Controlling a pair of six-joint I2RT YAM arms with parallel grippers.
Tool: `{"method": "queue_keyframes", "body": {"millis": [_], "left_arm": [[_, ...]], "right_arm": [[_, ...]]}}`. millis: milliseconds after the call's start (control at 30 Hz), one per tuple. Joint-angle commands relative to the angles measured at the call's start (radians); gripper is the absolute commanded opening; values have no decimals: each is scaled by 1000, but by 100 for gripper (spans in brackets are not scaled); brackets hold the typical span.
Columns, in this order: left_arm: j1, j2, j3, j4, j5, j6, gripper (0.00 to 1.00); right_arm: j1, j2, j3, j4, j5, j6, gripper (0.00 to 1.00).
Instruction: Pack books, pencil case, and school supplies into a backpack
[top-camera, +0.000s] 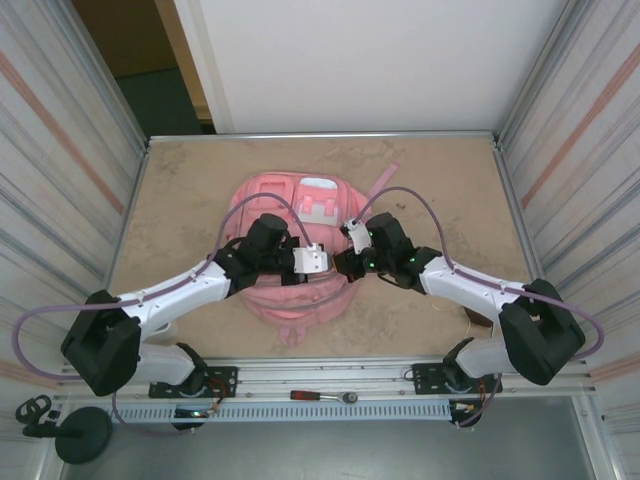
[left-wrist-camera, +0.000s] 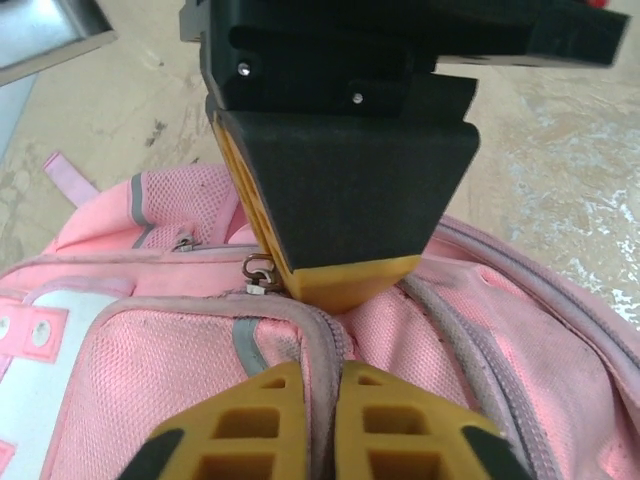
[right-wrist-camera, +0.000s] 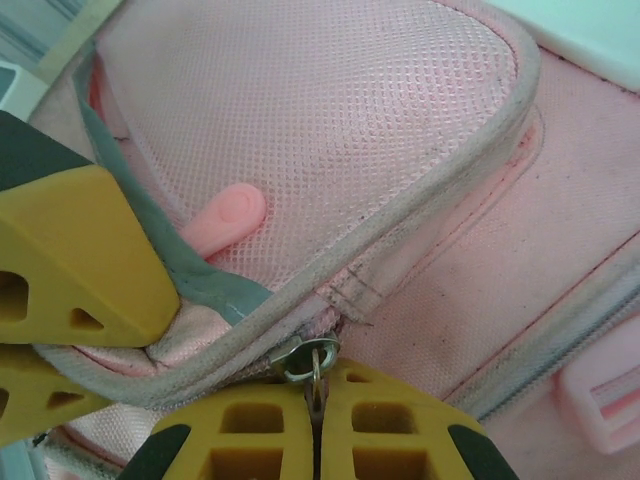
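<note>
Both arms reach inward from the table's near edge and meet over the middle of the backpack (top-camera: 262, 197), elbows spread wide to either side of it. The left gripper (top-camera: 328, 264) comes in from the left of the backpack, wrist low, its yellow fingers (left-wrist-camera: 250, 425) pressed together on the piped edge of the backpack's flap. The right gripper (top-camera: 350, 264) comes in from the right of the backpack, almost tip to tip with the left one, its jaws closed on the metal zipper pull (right-wrist-camera: 312, 358) at that same edge.
</note>
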Motion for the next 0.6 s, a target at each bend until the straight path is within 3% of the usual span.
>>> {"method": "queue_keyframes", "body": {"millis": [0,67,133,400,567], "left_arm": [[70,-96,-39,35,176,-13,0],[115,-158,-106,137,348,-36,0],[139,-187,-150,212,428,-53,0],[153,-150,-111,156,469,-26,0],[155,-106,-91,170,449,-27,0]], "right_arm": [[-62,-35,-15,-22,34,-23,0],[-102,-27,1,-54,58,-25,0],[-130,-7,24,-65,60,-17,0],[-182,156,151,-172,98,21,2],[-207,89,108,-199,44,-8,19]]}}
